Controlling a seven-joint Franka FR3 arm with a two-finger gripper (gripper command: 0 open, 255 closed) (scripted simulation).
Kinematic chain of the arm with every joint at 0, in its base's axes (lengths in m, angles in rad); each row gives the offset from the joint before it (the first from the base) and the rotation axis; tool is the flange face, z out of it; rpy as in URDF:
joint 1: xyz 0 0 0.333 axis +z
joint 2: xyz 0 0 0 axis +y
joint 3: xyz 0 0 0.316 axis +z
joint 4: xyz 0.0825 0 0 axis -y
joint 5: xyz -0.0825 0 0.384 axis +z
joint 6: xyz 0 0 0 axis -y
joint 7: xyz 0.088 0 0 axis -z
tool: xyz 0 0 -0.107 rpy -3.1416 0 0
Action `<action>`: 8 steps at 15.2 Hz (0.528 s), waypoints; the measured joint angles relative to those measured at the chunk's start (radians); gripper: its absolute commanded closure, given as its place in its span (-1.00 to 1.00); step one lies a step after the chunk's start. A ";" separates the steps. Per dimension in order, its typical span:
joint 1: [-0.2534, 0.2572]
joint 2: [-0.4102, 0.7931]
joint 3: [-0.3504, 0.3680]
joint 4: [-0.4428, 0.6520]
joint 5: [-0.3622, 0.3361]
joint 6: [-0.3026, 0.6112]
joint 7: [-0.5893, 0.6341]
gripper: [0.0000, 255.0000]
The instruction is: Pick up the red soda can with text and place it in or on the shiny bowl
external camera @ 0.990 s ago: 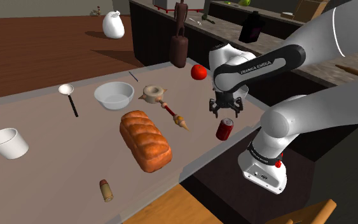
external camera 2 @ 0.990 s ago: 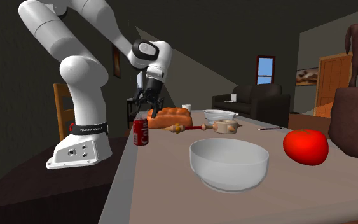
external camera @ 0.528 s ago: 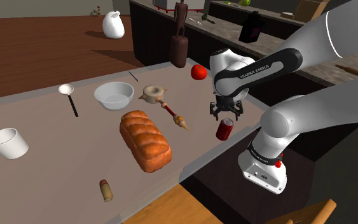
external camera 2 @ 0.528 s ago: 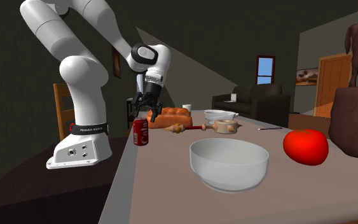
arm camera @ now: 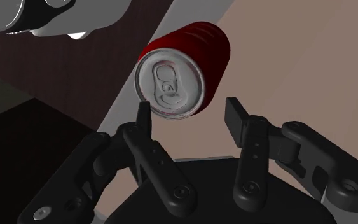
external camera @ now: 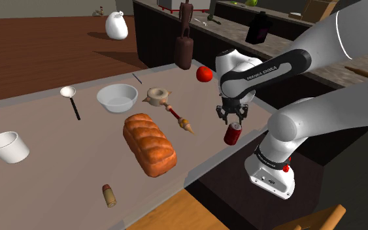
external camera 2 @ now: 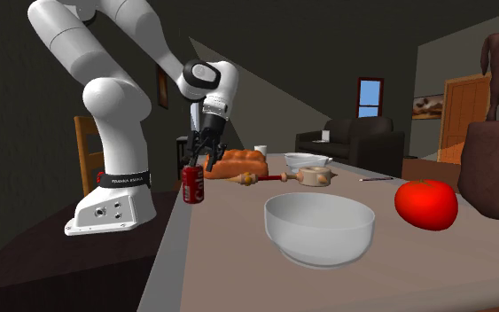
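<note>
Upright on the table, close to the edge nearest the stand: red soda can, silver lid and pull tab facing straight up into the wrist view. Directly over it, gripper spread wide, one finger to either side of the lid, a clear gap beside at least one of them, so nothing grasped. Well apart, beyond the bread loaf: shiny bowl, nothing in it. Judged from that, approach about complete and nothing more; left to do: lower around the can, close, lift, carry past the loaf, set down in the bowl. Hard to make out: any text on the can; whether the fingertips sit level with the rim or just above it. Cut off by the shoulder view's border: much of the upper arm.
</note>
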 measured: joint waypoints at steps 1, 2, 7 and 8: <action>0.000 0.000 0.000 0.000 0.001 0.000 0.000 1.00; 0.000 0.000 0.000 0.001 0.001 -0.001 0.000 1.00; 0.003 -0.013 -0.005 0.008 0.001 -0.020 -0.002 1.00; 0.006 -0.028 -0.008 0.017 0.001 -0.041 -0.005 1.00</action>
